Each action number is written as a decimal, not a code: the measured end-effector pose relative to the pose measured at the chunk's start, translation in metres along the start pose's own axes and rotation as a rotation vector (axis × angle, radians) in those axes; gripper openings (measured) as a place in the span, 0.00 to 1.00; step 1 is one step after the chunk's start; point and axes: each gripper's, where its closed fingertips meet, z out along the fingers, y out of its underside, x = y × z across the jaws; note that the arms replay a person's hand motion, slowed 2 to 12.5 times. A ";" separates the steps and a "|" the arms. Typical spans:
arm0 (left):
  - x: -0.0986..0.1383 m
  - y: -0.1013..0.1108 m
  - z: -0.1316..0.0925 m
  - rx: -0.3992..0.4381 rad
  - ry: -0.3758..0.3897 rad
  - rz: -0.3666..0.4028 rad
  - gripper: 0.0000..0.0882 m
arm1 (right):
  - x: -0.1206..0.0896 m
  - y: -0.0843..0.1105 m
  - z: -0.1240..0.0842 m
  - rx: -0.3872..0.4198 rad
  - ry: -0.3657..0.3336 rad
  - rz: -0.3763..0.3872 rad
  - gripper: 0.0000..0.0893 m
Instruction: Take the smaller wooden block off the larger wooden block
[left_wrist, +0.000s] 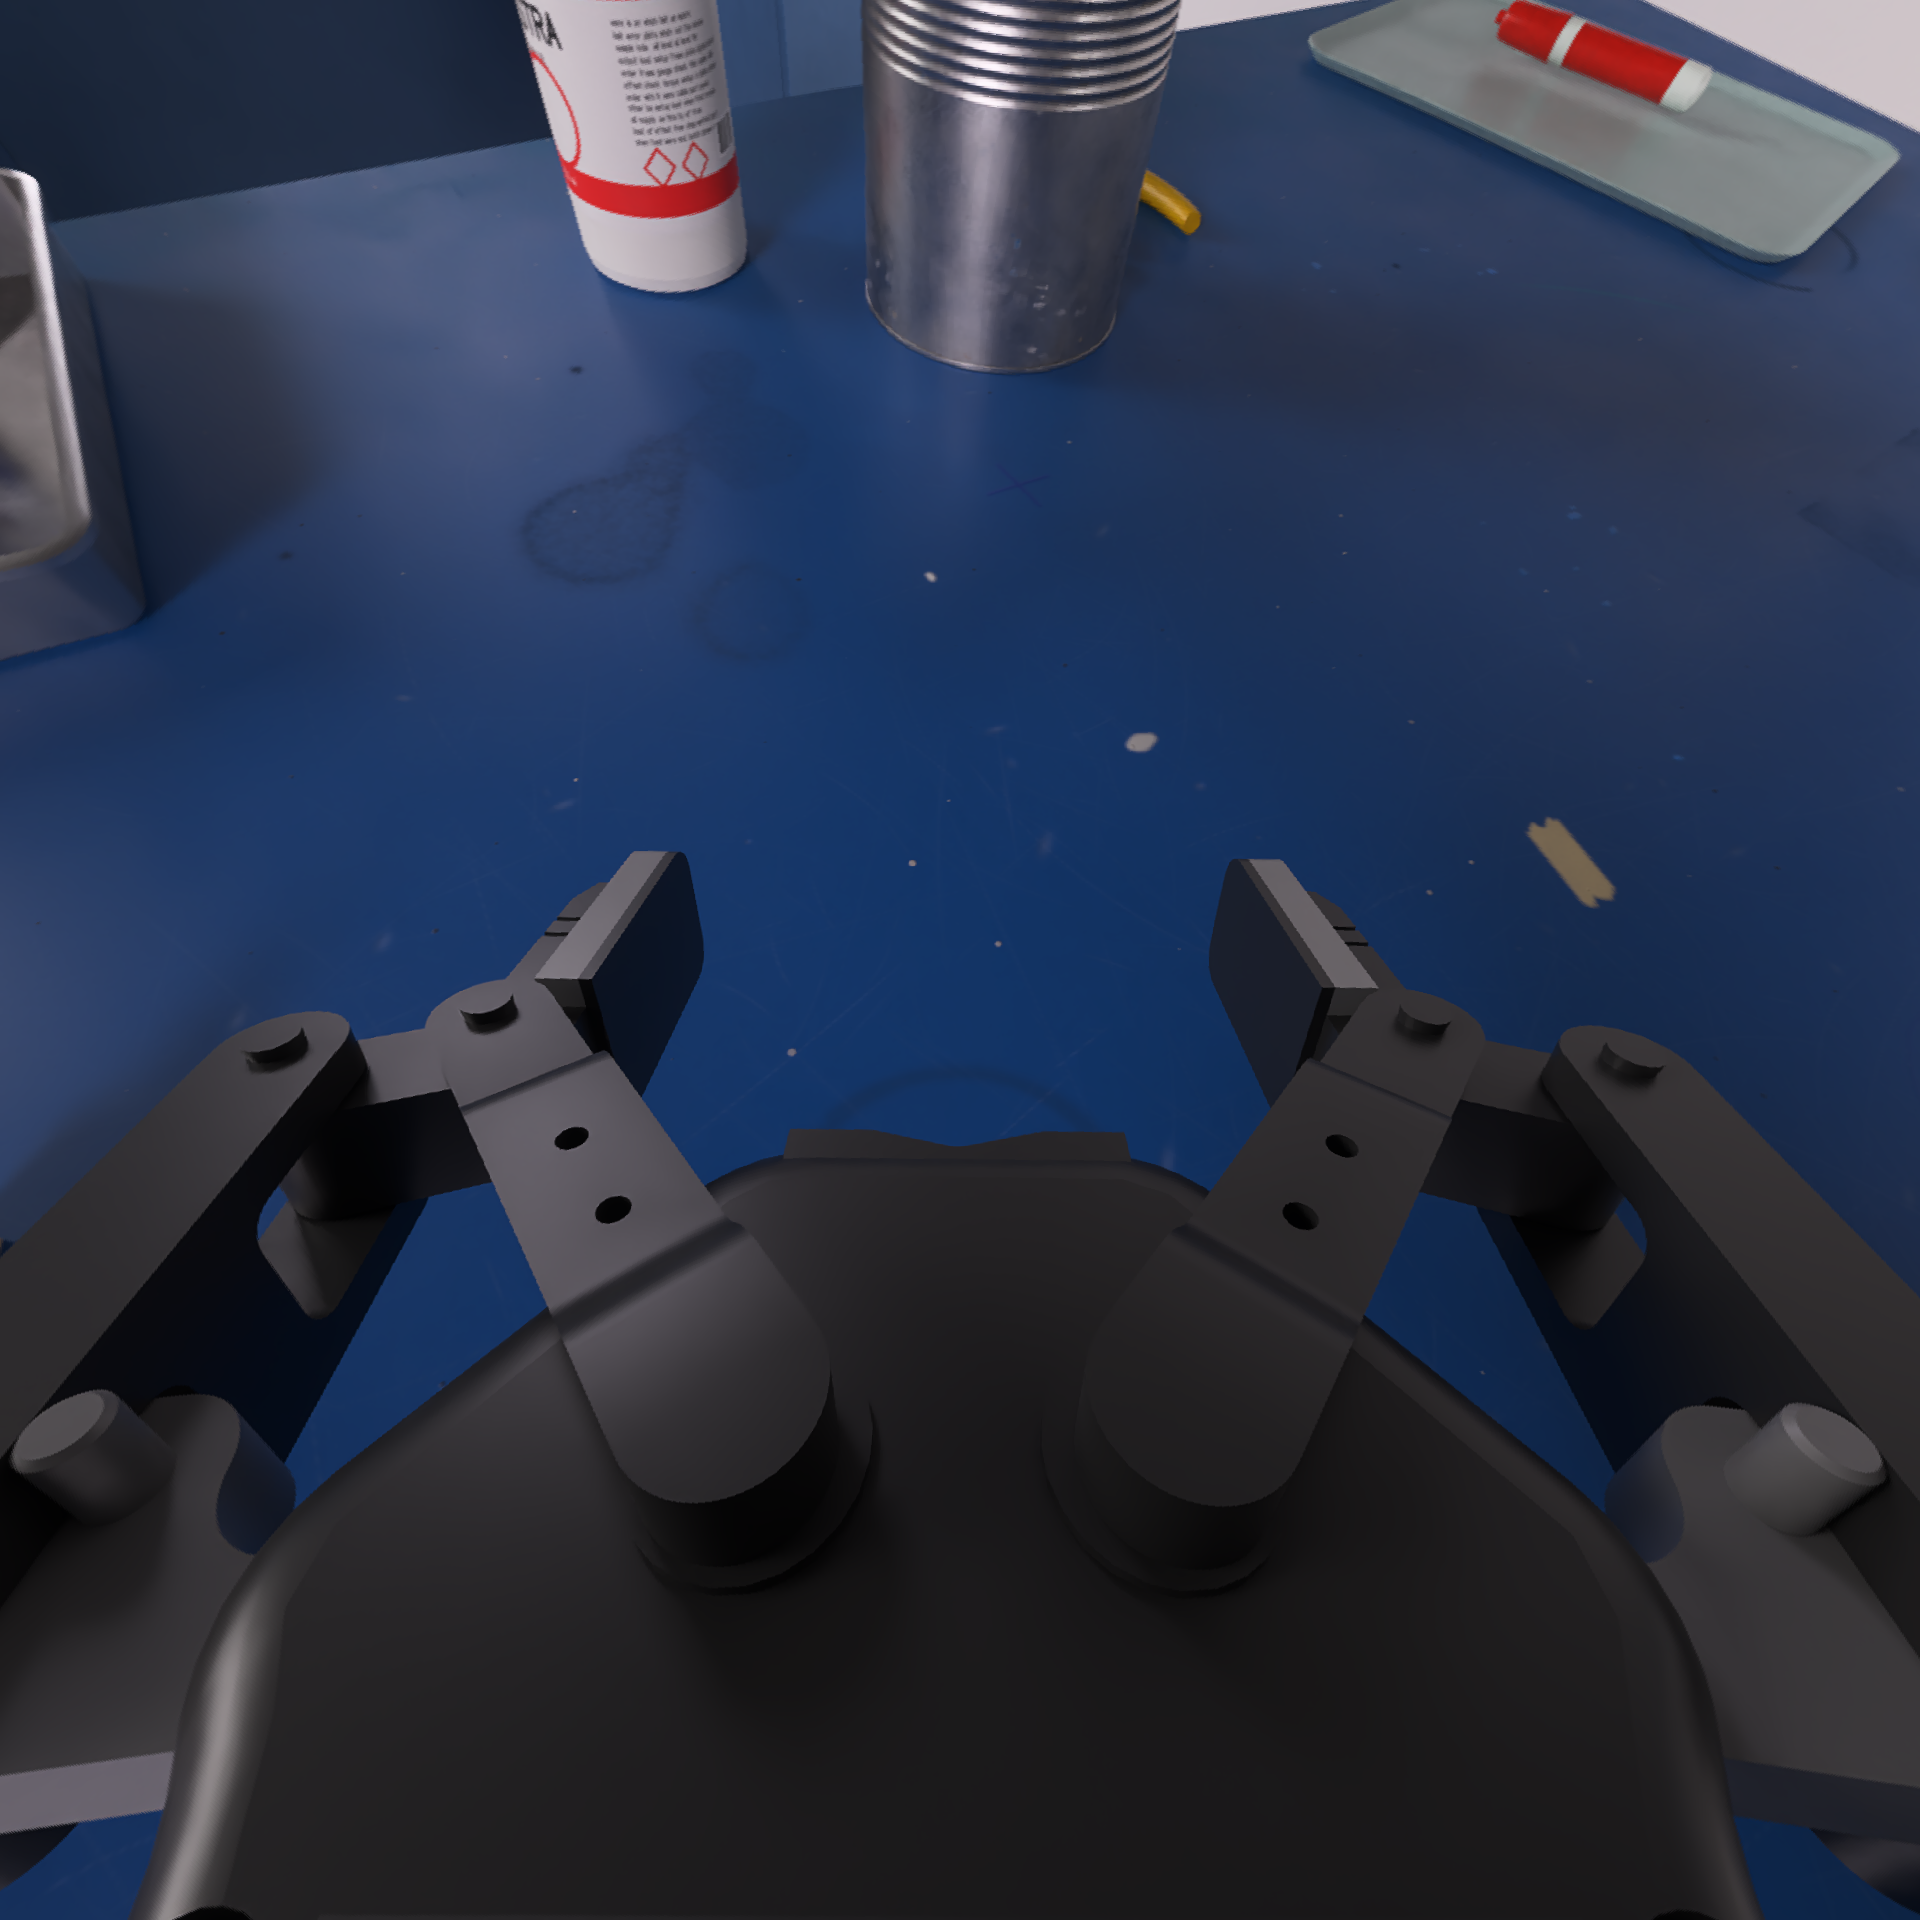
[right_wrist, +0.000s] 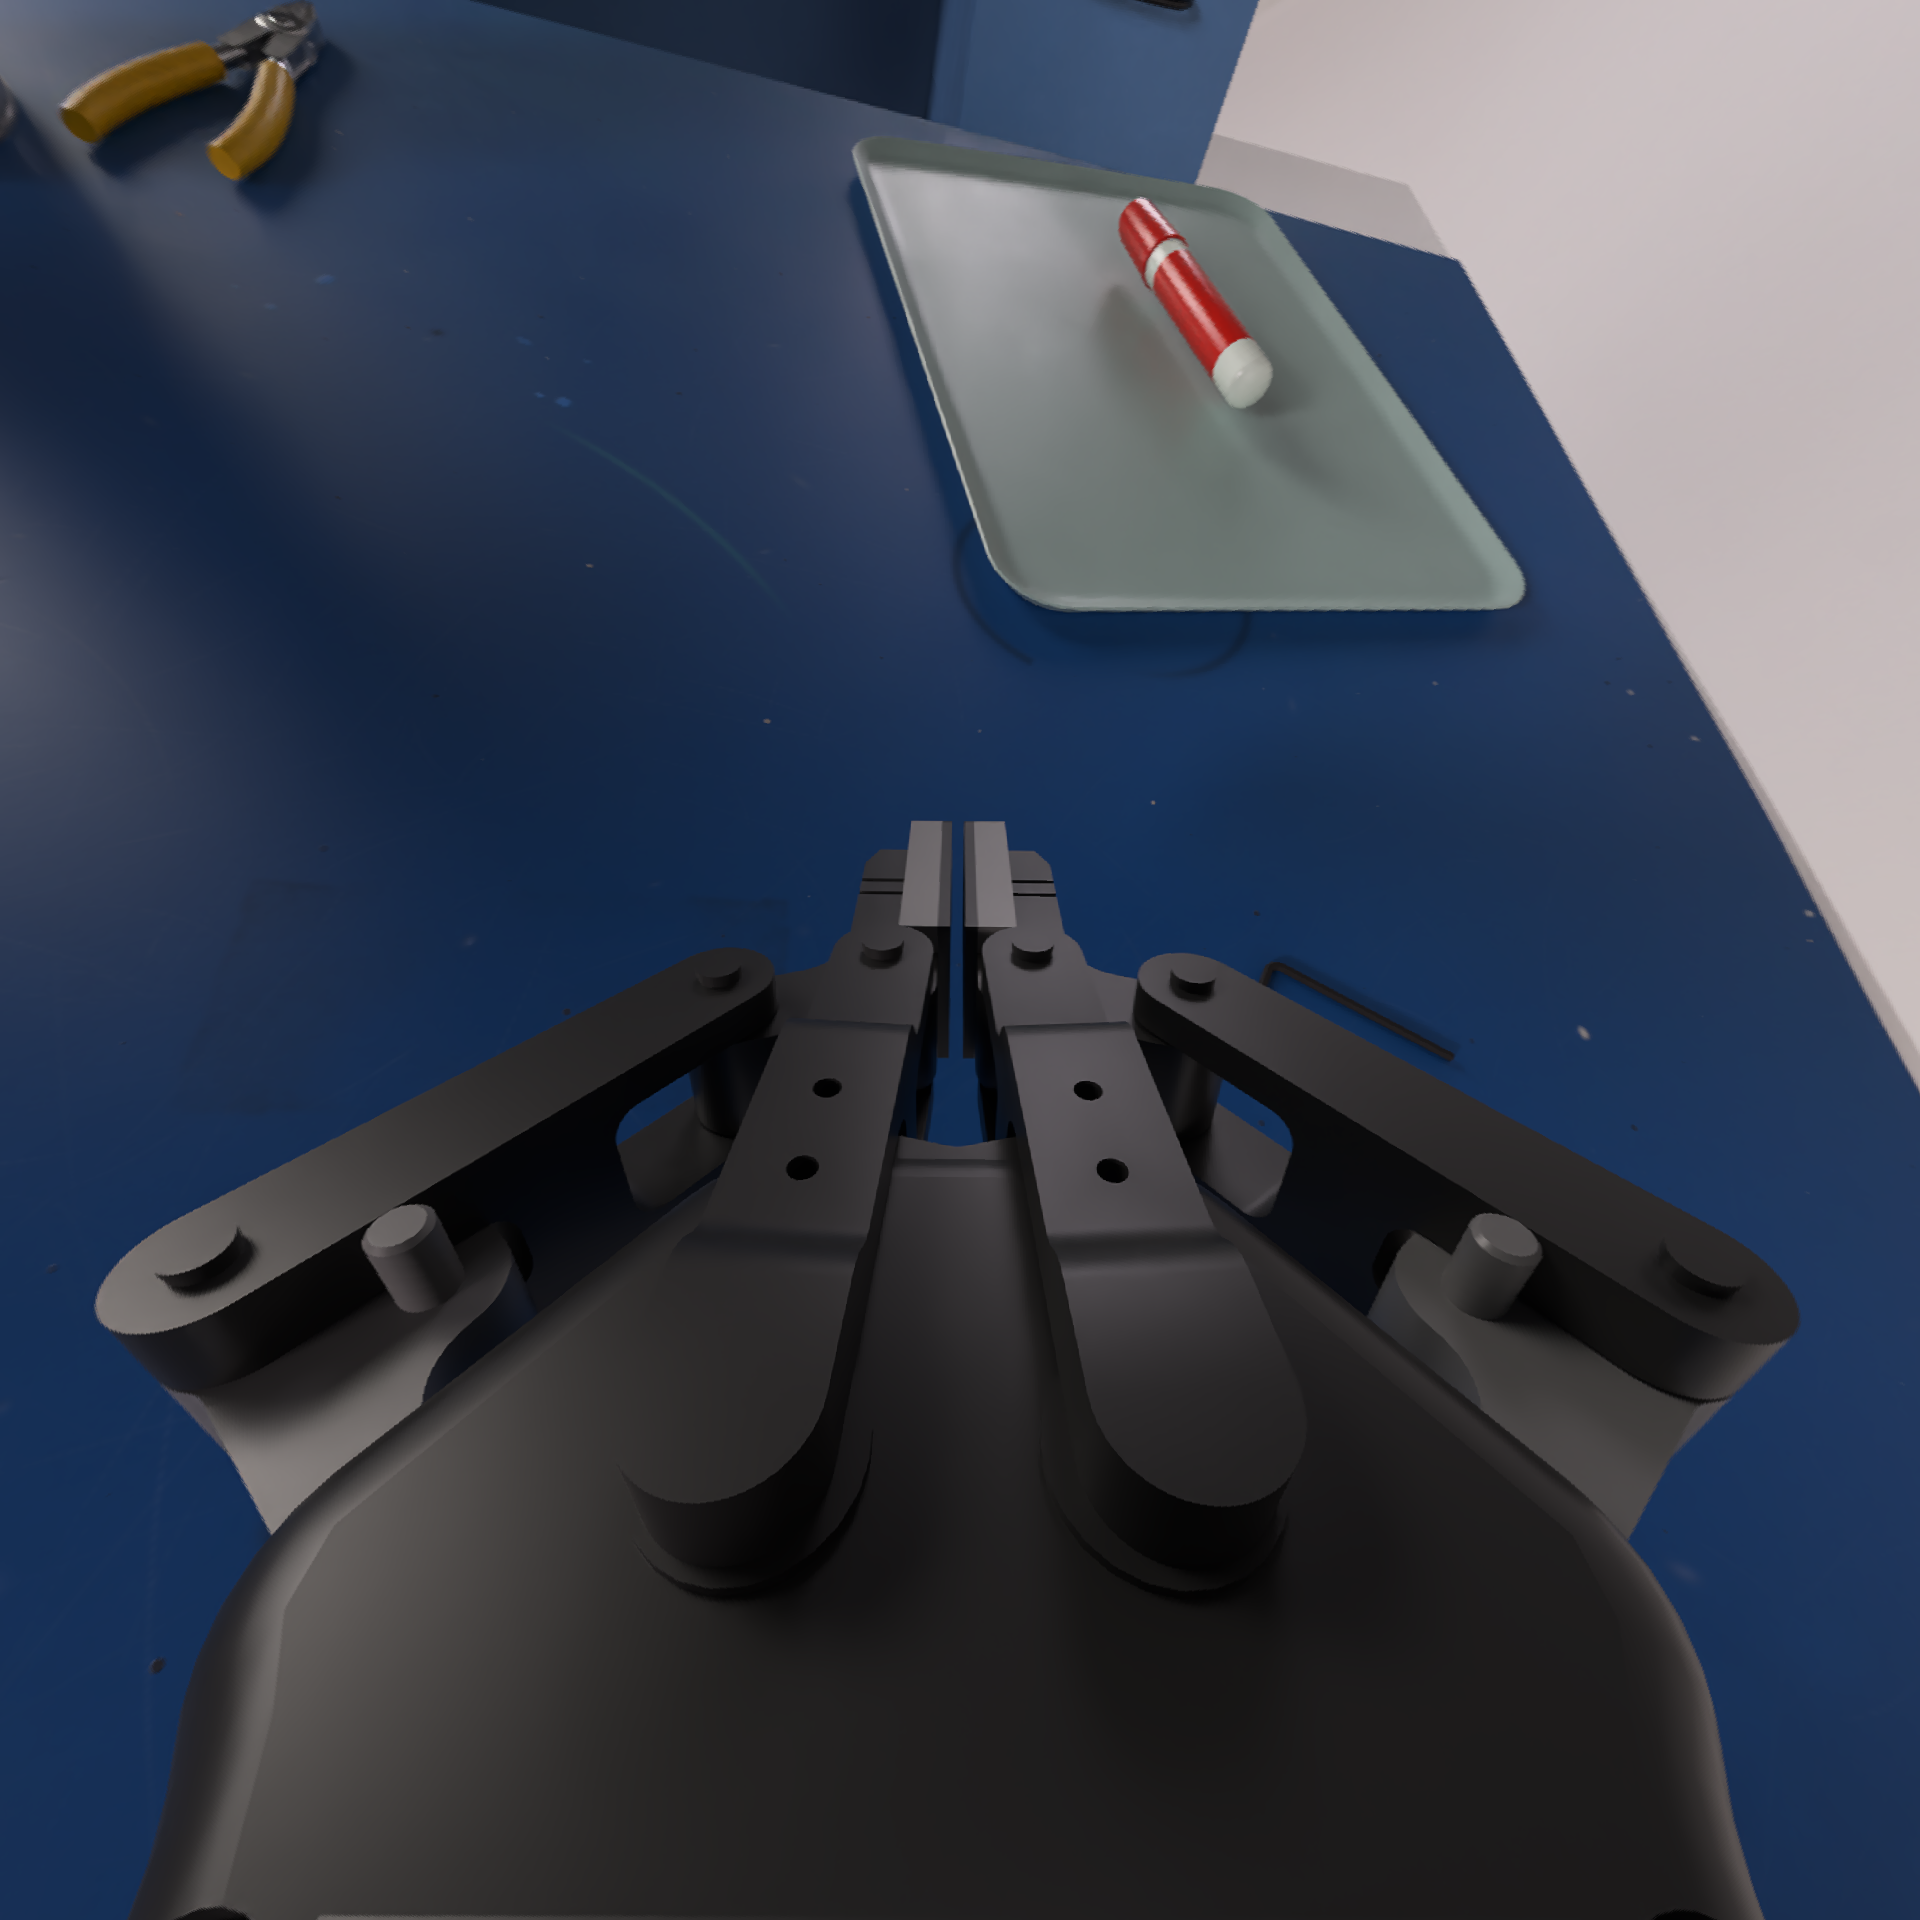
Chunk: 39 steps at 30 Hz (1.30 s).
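Bench (left_wrist: 935, 623), blue and scuffed, fills both wrist views. Neither wooden block shows in either one, so their place cannot be told from here; the step in hand is, by my judgement, locating the stack before any reach.

Left view, largest first: left claw (left_wrist: 956, 935) spread wide, nothing between its fingers, hovering over bare bench. Steel can (left_wrist: 1003, 208) at 12 o'clock. White bottle (left_wrist: 649, 156) with red band at 11 o'clock, just beside the can. Grey tray (left_wrist: 1766, 177) at 1 o'clock, red marker (left_wrist: 1600, 57) lying in it. Grey metal object (left_wrist: 42, 416) at 9 o'clock, cut off by the frame edge; kind unclear. Yellow tip (left_wrist: 1169, 203) peeks out behind the can.

Right view: right claw (right_wrist: 957, 873) with fingers drawn together to a slit, holding nothing. Tray at 12 to 1 o'clock with the marker. Yellow-handled pliers (right_wrist: 197, 94) at 11 o'clock, well apart. Hex key (right_wrist: 1361, 1003) at 3 o'clock, near the claw's linkage.

Advice: the left claw is ready to grasp; sweep its camera to find the stack. Take the smaller block by its sides only and lift straight up, so the larger block stays put. Keep clear of the can and bottle.
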 end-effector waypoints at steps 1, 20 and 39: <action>0.002 0.000 0.000 0.002 0.008 -0.001 0.95 | -0.002 0.000 -0.001 0.001 -0.013 0.006 0.04; 0.034 -0.010 0.007 0.053 0.019 0.059 0.97 | -0.074 -0.034 -0.055 0.248 -0.554 0.170 0.61; 0.035 -0.022 0.026 0.088 -0.050 0.095 0.60 | -0.144 -0.048 -0.076 0.285 -0.697 0.109 0.88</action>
